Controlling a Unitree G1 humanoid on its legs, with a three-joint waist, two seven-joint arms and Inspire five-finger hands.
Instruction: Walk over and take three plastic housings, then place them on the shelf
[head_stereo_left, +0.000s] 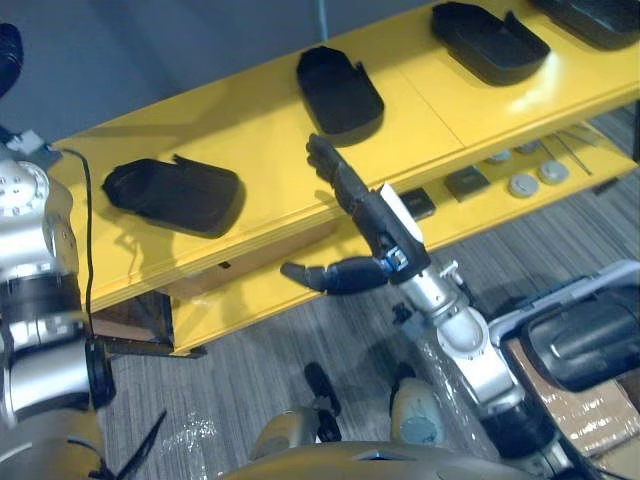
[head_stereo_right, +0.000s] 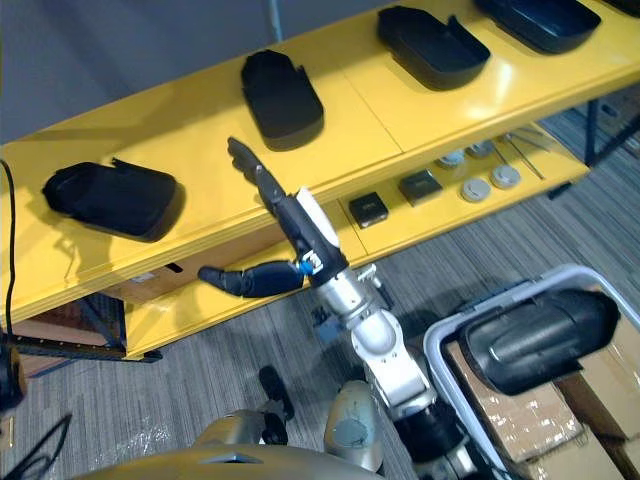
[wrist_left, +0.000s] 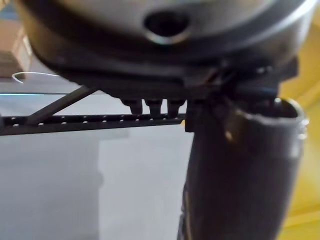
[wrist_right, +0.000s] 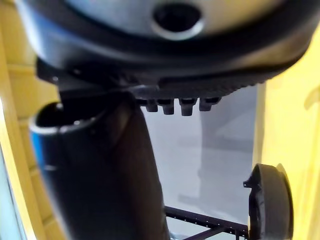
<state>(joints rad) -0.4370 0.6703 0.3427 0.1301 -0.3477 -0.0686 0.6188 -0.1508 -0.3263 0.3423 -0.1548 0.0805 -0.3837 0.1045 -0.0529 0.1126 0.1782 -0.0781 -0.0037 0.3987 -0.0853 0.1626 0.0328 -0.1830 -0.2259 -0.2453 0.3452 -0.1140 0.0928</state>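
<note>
Holding nothing, my right hand (head_stereo_left: 365, 215) is hovering at the shelf (head_stereo_left: 260, 135) edge, fingers straight, thumb spread. Just past my fingertips a plastic housing (head_stereo_left: 340, 90) is lying, its long axis running on away from the hand.

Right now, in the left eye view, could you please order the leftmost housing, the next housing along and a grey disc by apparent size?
1. Leftmost housing, possibly just nearer the camera.
2. Next housing.
3. Grey disc, clearly smallest.
</note>
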